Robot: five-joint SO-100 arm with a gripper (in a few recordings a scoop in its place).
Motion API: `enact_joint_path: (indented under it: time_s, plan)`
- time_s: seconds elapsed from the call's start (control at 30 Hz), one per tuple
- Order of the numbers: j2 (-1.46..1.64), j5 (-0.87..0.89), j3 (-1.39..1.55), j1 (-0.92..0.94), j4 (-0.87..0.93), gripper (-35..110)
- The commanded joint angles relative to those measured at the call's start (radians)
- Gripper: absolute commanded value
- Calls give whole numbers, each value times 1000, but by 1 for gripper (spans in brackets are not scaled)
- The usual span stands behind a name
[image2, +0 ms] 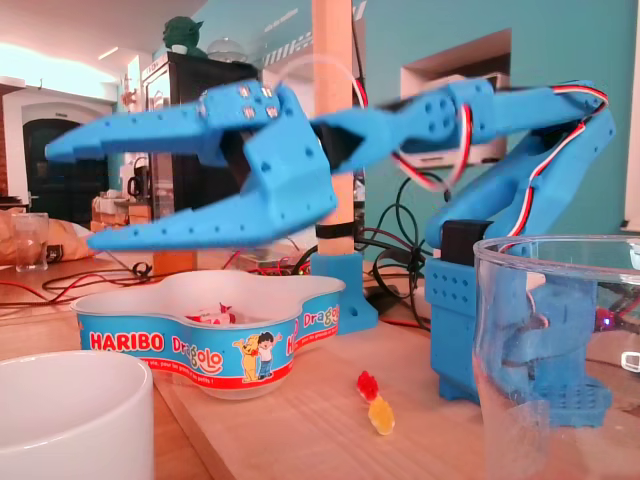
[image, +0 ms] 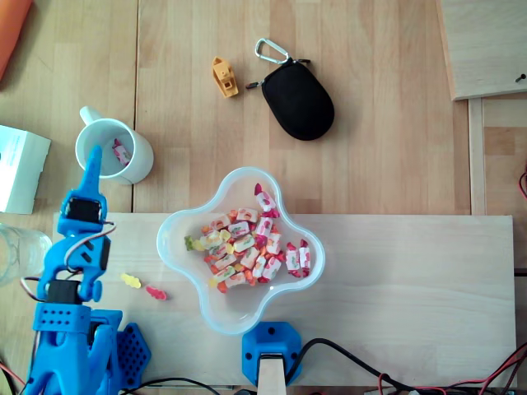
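A blue robot arm (image: 78, 247) is seen stretched forward over a wooden table (image: 395, 280), with its jaws held partly open and nothing between them. In the overhead view the tips of the jaws are placed at the rim of a white mug (image: 142, 164), and a single wrapped sweet (image: 121, 152) can be made out lying inside the mug, just past the jaw tips. In the fixed view the mug (image2: 70, 420) is found below and in front of the jaws, which are raised well above it. To the right of the jaws in the overhead view, a clear wavy bowl (image: 239, 317) heaped with wrapped sweets (image: 247, 247) is set near at hand. Two loose gummies (image: 130, 281) are left on the table behind the jaws, beside the arm's body, and a clear glass (image2: 560, 350) is stood close to the arm's base. A black pouch (image: 298, 100) and a small orange piece (image: 224, 76) are placed well apart from the jaws, beyond the bowl. The step in hand is judged to be work at the mug, with the jaws empty above it. Any next move would call for the jaws to be kept clear of the mug's rim, so that the mug is not tipped.
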Motion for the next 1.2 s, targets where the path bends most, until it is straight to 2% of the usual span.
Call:
enact_joint_path:
  time_s: [0.0, 0.23, 0.4, 0.73, 0.93, 1.17]
  plan:
    - [23, 74, -239, 86, 425, 23]
    - [23, 268, -586, 230, 1131, 23]
    - [23, 334, -732, 393, 1451, 23]
    - [17, 446, -736, 859, 1494, 23]
    - [-18, 453, -684, 1011, 1489, 23]
    - [-284, 523, -635, 1161, 1463, 24]
